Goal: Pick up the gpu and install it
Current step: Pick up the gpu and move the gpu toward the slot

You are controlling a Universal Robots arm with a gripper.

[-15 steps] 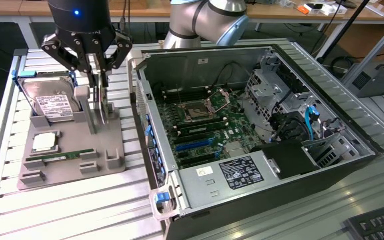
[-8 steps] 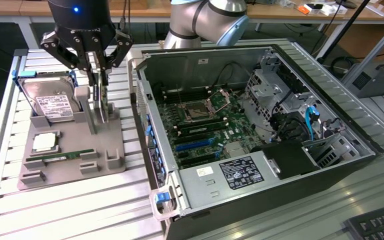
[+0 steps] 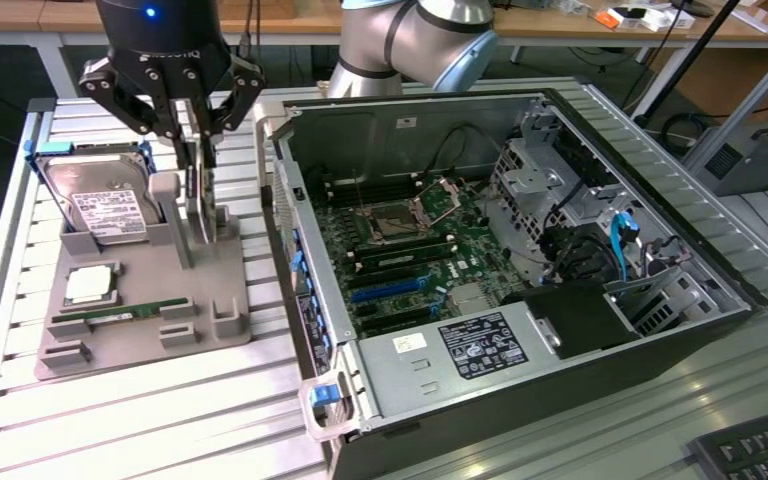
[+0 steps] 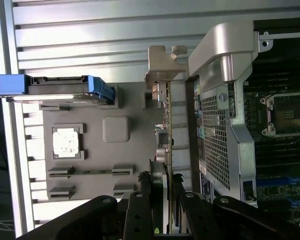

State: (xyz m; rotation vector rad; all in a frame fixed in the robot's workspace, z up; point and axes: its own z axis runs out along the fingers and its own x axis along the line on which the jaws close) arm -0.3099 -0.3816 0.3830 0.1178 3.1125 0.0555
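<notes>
The gpu [image 3: 197,208] stands on edge in the grey holder tray [image 3: 144,335], at the exterior view's left beside the open PC case [image 3: 357,130]. My gripper [image 3: 195,160] hangs straight above it, its two black fingers down over the card's top edge. In the wrist view the gpu [image 4: 167,112] shows edge-on, with its silver bracket [image 4: 164,60] at the far end. There my gripper [image 4: 168,189] has a finger against each face of the card, shut on it. Whether the card has left its slot in the tray I cannot tell.
The holder tray [image 4: 130,107] also carries a hard drive [image 3: 104,205] in a blue frame, a CPU [image 3: 91,285] and a RAM stick [image 3: 117,313]. Inside the case lies the motherboard [image 3: 411,250] with blue slots [image 3: 391,290]. A keyboard [image 3: 758,450] sits at the front right.
</notes>
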